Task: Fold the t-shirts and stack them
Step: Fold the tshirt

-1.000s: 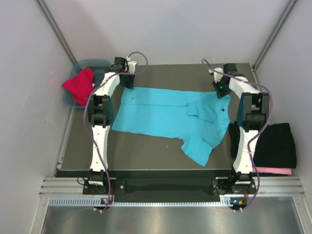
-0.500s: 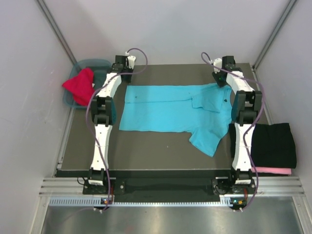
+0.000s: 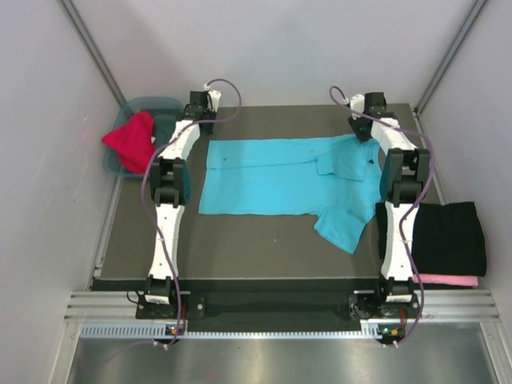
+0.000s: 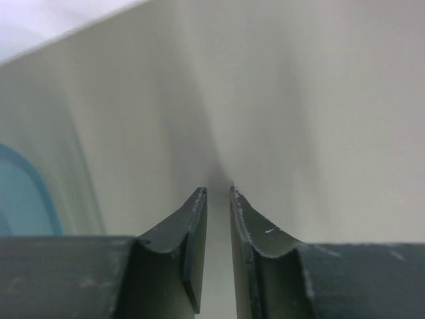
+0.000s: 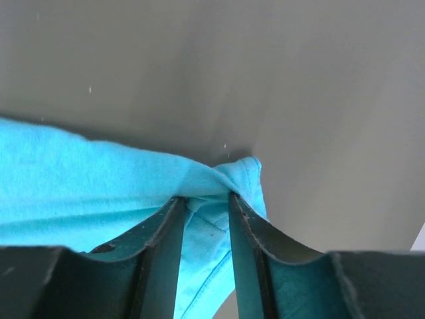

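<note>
A cyan t-shirt (image 3: 264, 176) lies spread flat across the far half of the dark table (image 3: 240, 248), with one sleeve trailing toward the front right. My right gripper (image 3: 362, 134) is at the shirt's far right corner. In the right wrist view it (image 5: 206, 197) is partly open around a bunched fold of the cyan shirt (image 5: 80, 193). My left gripper (image 3: 202, 126) is at the shirt's far left corner. In the left wrist view it (image 4: 218, 191) has its jaws almost together, shows no cloth between them and faces the bare table top.
A teal bin (image 3: 164, 104) holding a red t-shirt (image 3: 132, 140) sits off the table's far left. A folded black garment (image 3: 452, 236) lies on a pink one (image 3: 448, 280) to the right of the table. White walls close in on three sides.
Both arms pulled the cyan shirt toward the far edge and stretched it flat. The front sleeve slid back and to the right. The last half second shows almost no movement.
</note>
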`<state>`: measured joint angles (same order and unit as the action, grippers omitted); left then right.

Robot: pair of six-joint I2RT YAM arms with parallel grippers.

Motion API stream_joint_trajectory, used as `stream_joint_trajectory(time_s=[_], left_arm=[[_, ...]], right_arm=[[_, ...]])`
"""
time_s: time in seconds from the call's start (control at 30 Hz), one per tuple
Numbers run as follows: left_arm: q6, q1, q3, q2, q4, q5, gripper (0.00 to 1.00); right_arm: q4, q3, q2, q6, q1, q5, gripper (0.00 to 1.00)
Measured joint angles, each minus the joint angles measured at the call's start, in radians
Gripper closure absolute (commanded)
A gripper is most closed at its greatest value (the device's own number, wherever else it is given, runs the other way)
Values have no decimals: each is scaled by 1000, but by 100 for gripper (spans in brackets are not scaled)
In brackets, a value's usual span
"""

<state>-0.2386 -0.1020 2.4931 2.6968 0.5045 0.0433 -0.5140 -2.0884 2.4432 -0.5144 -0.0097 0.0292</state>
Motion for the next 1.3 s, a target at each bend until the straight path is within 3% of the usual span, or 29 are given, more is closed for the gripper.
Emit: stream_joint_trajectory(time_s=[0.1, 0.37, 0.83, 1.03, 1.13, 1.2, 1.3], left_arm=[[-5, -5, -62, -54, 39, -13, 52], [32, -5, -290, -255, 216, -138, 50], [57, -5, -246, -205, 253, -179, 50], [58, -5, -195, -163, 241, -166, 60], [59, -5, -176, -151, 235, -159, 77], [63, -6, -161, -139, 227, -154, 100], [61, -8, -136, -122, 215, -150, 100]], right_arm=[[2, 42, -29, 1, 0, 3, 64], [-23, 79, -80, 3, 0, 4, 62], [-35, 110, -105, 3, 0, 3, 61], [-40, 112, -105, 3, 0, 4, 61], [-40, 112, -105, 2, 0, 4, 60], [-41, 112, -105, 2, 0, 4, 60], [-40, 112, -105, 2, 12, 11, 61]])
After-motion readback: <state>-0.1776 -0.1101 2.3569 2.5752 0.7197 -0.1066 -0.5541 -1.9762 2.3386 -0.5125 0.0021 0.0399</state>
